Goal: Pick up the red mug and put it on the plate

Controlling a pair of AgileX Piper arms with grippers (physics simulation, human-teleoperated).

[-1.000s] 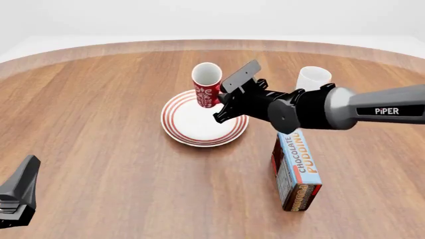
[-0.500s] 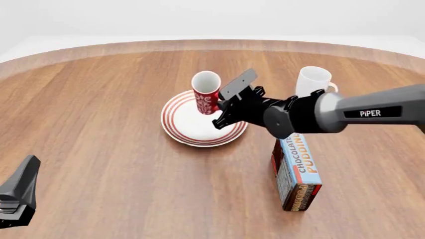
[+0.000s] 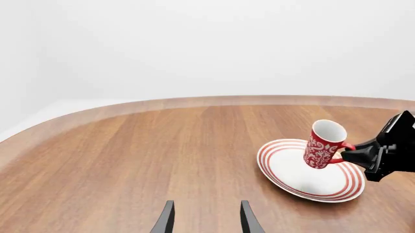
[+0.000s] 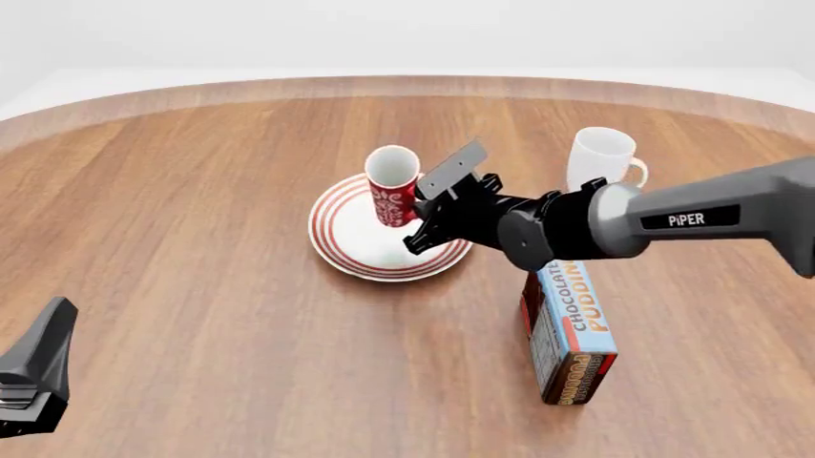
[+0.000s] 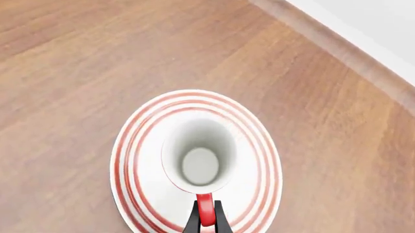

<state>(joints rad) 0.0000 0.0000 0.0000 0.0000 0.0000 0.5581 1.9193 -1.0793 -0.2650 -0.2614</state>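
The red mug point(image 4: 391, 187) with white pattern hangs tilted, low over the white red-ringed plate point(image 4: 351, 243). My right gripper point(image 4: 422, 212) is shut on the mug's red handle point(image 5: 204, 212). In the right wrist view I look down into the mug's white inside point(image 5: 198, 158), centred over the plate point(image 5: 261, 145). In the left wrist view the mug point(image 3: 323, 145) leans over the plate point(image 3: 288, 170); I cannot tell whether its base touches. My left gripper point(image 4: 46, 345) is open and empty at the table's near left, with its fingers point(image 3: 166, 219) apart.
A plain white mug point(image 4: 601, 156) stands behind the right arm at the back right. A chocolate pudding box point(image 4: 571, 329) stands on the table under the right arm's forearm. The round wooden table's far edge point(image 4: 407, 84) curves behind the plate.
My right gripper has come down and slightly toward me with the red mug, bringing it lower over the plate. The left arm has not moved.
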